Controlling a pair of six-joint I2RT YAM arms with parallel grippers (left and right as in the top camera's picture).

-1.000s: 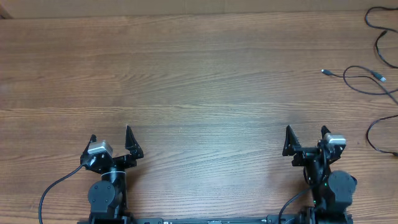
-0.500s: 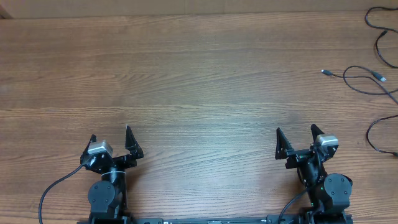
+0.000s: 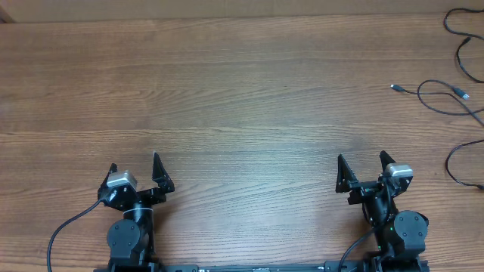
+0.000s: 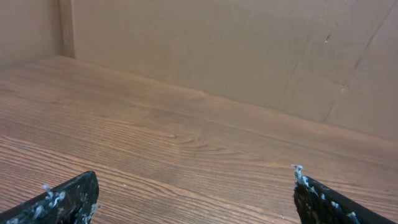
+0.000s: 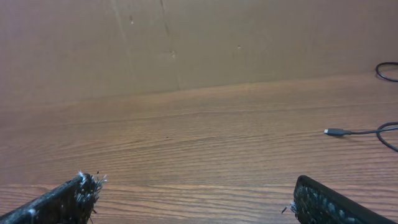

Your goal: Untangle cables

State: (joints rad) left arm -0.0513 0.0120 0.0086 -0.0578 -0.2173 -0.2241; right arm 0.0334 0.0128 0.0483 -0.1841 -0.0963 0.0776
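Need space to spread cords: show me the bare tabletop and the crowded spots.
Bare wood spans the table from its left edge to the cables, and lies between the open left end effector and right end effector. Only the right edge, where the cables loop, is crowded.

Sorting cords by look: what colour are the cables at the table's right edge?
The cables are black, with silver-tipped plugs; clearest in the overhead view.

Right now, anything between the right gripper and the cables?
Nothing. The overhead view shows only bare wooden table between the open right gripper and the cables at the table's right edge.
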